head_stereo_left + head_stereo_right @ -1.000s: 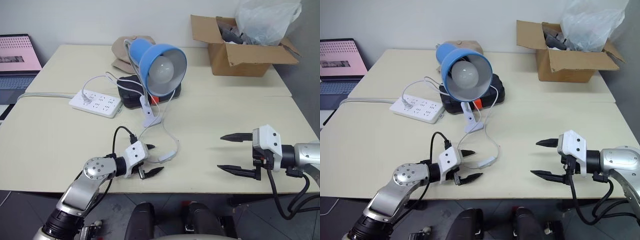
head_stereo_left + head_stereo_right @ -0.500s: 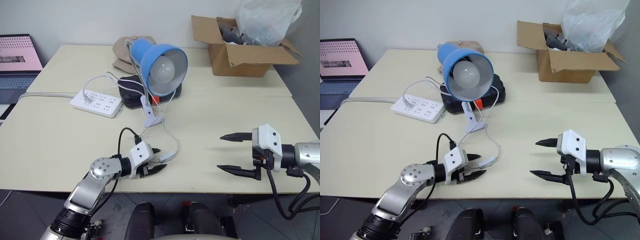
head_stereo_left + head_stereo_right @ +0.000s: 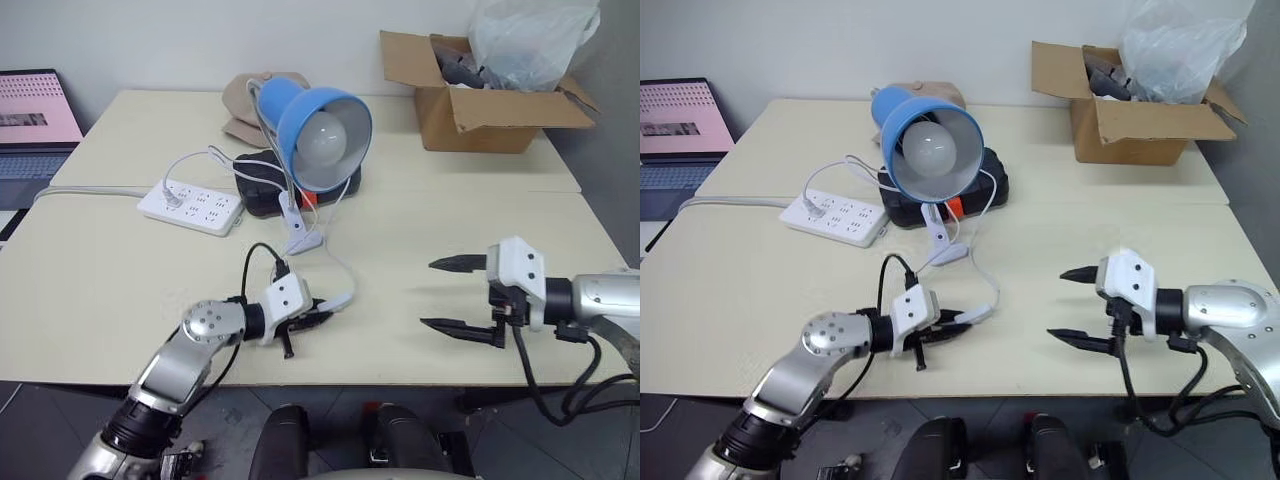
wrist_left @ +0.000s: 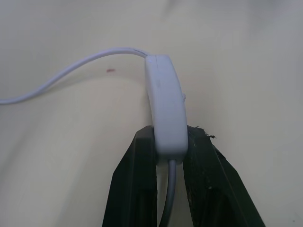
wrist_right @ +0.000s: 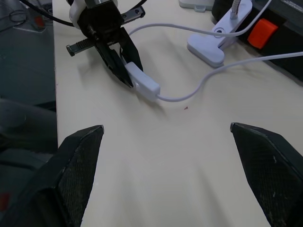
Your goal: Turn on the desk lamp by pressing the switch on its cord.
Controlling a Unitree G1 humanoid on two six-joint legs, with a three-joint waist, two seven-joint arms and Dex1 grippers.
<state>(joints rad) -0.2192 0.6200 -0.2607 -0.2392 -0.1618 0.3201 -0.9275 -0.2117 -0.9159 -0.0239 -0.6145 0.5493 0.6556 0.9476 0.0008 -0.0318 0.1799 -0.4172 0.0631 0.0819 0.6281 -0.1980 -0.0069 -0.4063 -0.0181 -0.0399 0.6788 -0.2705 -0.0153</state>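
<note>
Your left pincer [image 3: 318, 318] pinches the small white oblong plastic switch [image 4: 165, 111] by one end, steadying it over the worktop's [image 3: 100, 270] near half. Your right pincer [image 3: 447, 294] waits spread at three o'clock, free to press. At twelve o'clock the blue-shaded desk lamp [image 3: 318, 137] is unlit.

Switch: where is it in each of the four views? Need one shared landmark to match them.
Left eye: switch low centre, at the tip of the left gripper.
Right eye: low centre, same spot.
Left wrist: centre, its near end clamped between the black fingers.
Right wrist: upper left of centre, at the left gripper's tips.
Landmark: the cord running from the switch toward the lamp's clip.
</note>
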